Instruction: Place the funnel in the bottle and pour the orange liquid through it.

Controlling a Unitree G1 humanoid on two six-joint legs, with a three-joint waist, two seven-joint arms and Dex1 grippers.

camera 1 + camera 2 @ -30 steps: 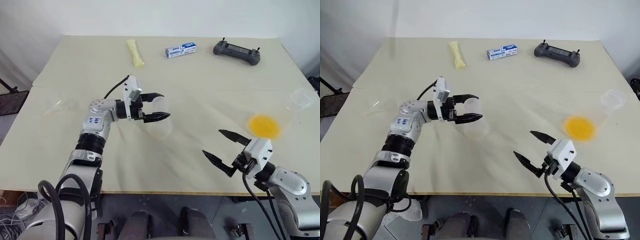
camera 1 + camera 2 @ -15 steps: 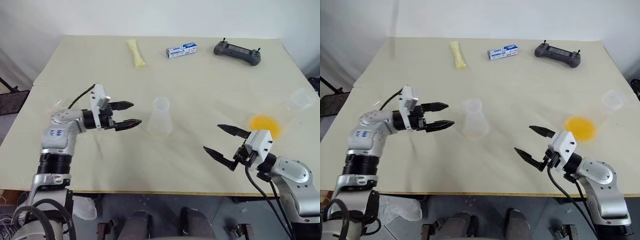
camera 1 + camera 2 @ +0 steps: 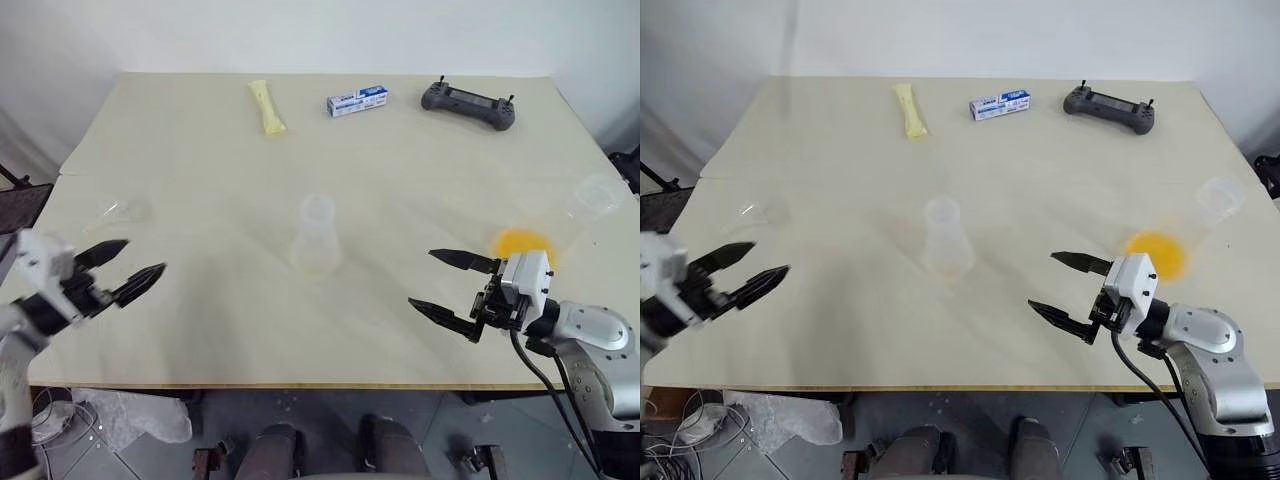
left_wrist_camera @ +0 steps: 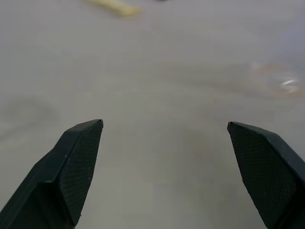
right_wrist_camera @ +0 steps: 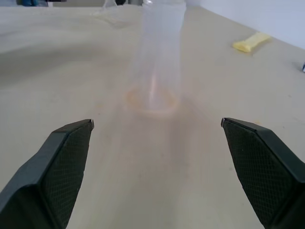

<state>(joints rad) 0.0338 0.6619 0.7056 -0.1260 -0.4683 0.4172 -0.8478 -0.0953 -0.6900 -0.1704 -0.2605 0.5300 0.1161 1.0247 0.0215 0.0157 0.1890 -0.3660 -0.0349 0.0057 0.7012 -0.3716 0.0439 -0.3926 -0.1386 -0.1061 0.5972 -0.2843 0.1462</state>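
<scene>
Clear glass hid your funnel (image 3: 120,212) near the counter's left edge; your left claw (image 3: 122,270), wide open and empty, risked knocking it off.

Pale beige table (image 3: 400,330), seam running across its left part. Along the far edge, left to right: pale yellow packet (image 3: 266,106), small blue-and-white box (image 3: 357,101), dark grey controller (image 3: 467,104). Bottle (image 3: 316,236) stands upright at centre; funnel (image 3: 118,212) lies at the left; at the right, a larger clear flask (image 3: 585,205) lies tilted, holding the orange liquid (image 3: 522,245).
</scene>
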